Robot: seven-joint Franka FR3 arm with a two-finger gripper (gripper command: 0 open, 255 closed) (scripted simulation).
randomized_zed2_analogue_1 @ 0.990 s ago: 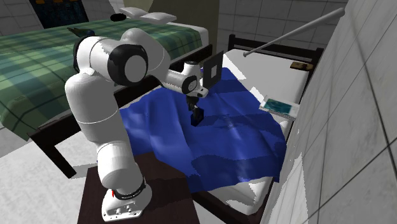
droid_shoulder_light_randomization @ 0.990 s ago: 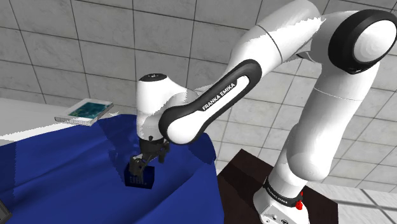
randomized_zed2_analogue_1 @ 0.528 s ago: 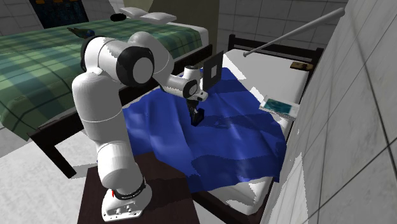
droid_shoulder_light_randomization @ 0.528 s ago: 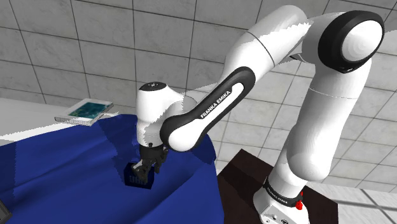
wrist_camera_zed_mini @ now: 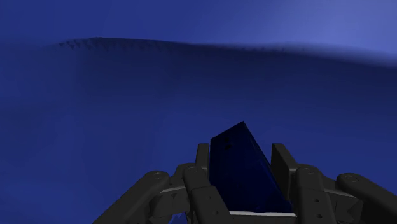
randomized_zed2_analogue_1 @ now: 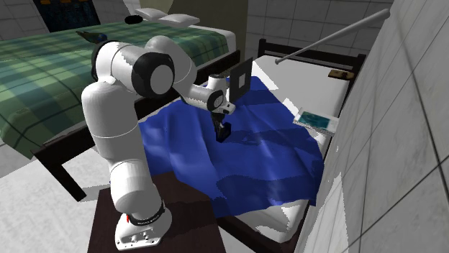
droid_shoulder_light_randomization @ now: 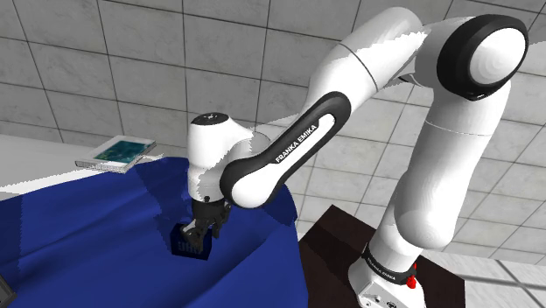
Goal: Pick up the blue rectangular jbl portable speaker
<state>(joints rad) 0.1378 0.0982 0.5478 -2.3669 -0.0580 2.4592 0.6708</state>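
On the blue cloth [droid_shoulder_light_randomization: 79, 227] in the shoulder view's lower left, below a flat book [droid_shoulder_light_randomization: 116, 152], the dark blue speaker [droid_shoulder_light_randomization: 190, 242] stands upright. The black gripper [droid_shoulder_light_randomization: 203, 234] has narrowed onto its flat sides. The speaker is likely rigid and light but smooth-faced, so a square grip across those opposite sides suits it best.

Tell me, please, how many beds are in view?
2. The green plaid bed is at the second exterior view's left; the white bed under a blue blanket carries the blue speaker that the gripper clasps. None looks hidden.
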